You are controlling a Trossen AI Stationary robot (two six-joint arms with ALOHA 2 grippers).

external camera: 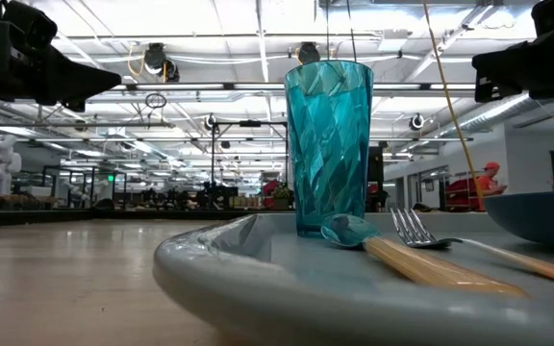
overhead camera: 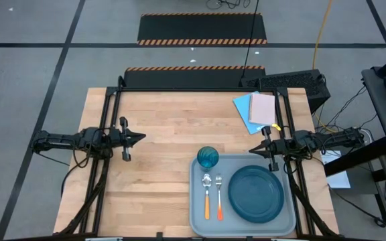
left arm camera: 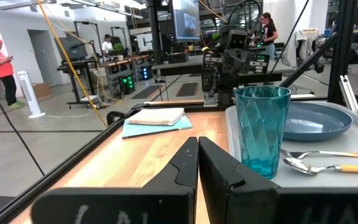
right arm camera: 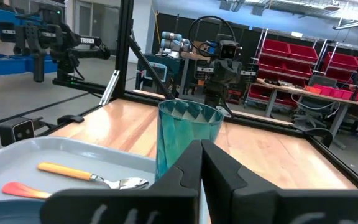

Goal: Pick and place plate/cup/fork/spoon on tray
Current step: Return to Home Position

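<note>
At the near right corner of the table (overhead camera: 153,127) sits my tray (overhead camera: 197,214), and all four pieces lie on it. The plate (overhead camera: 255,193) fills the tray's right half. The cup (overhead camera: 208,157) stands upright in the tray's far left corner. The spoon (overhead camera: 206,194) and fork (overhead camera: 218,195) lie side by side between the tray's left rim and the plate, spoon to the left, metal ends toward the cup, orange handles toward the near edge.

My left tool (overhead camera: 139,138) hangs over the table's left side, well apart from the tray, its fingers clenched together with nothing between them; the left wrist view shows the two dark fingers (left arm camera: 185,163) meeting at a thin seam. My right tool (overhead camera: 253,150) hovers by the tray's far right corner, just beyond the plate, likewise closed on nothing, as the right wrist view confirms.

The overhead view shows the layout and the blue and pink sheets (overhead camera: 254,110) near the table's far right corner. The low view shows the cup's faceted wall and the spoon's bowl lying just in front of it. The left wrist view shows people in the room beyond.
</note>
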